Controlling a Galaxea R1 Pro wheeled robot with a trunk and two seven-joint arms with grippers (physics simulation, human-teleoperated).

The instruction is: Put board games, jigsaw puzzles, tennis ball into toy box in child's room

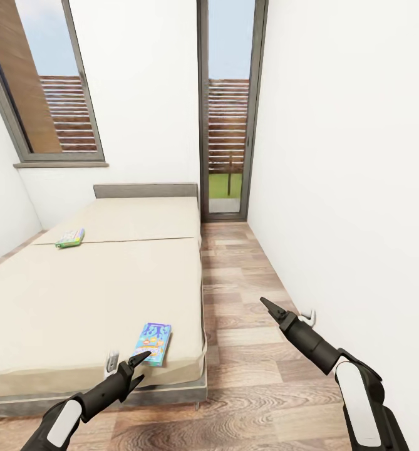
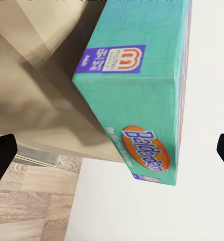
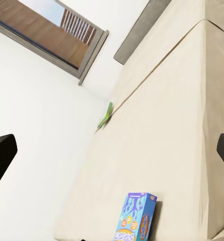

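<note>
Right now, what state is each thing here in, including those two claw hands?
Light blue board game: flat on the bed's near corner, not gripped.
Green-edged board game: flat, farther up the bed.
Left gripper: open, beside the blue box.
Right gripper: open, over the floor, holding nothing.

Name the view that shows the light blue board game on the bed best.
Left wrist view: the light blue board game looms close, print legible. Head view shows it whole but small near the bed's foot; right wrist view shows it small too.
</note>
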